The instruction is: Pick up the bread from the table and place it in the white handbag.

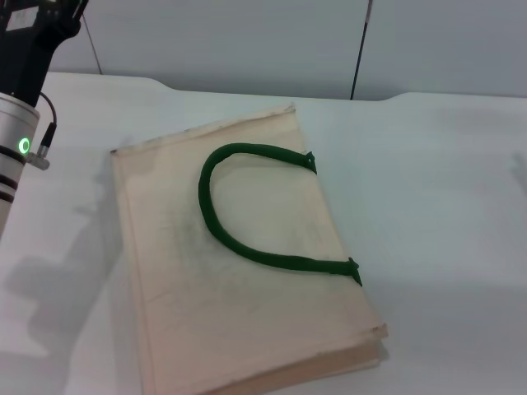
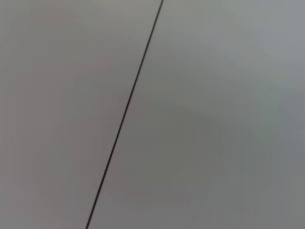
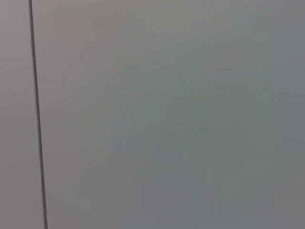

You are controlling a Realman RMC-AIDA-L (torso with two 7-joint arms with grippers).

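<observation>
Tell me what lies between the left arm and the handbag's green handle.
Only the white handbag fabric and bare table, in the head view; the bread is not visible.

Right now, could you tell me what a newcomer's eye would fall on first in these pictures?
The white handbag lies flat across the middle of the table, with a dark green handle looped over its upper face. At the far left edge of the head view, the left arm rises over the table with a small green light glowing on it. No bread shows in any view, and both wrist views show only a plain grey surface crossed by a thin dark line.
</observation>
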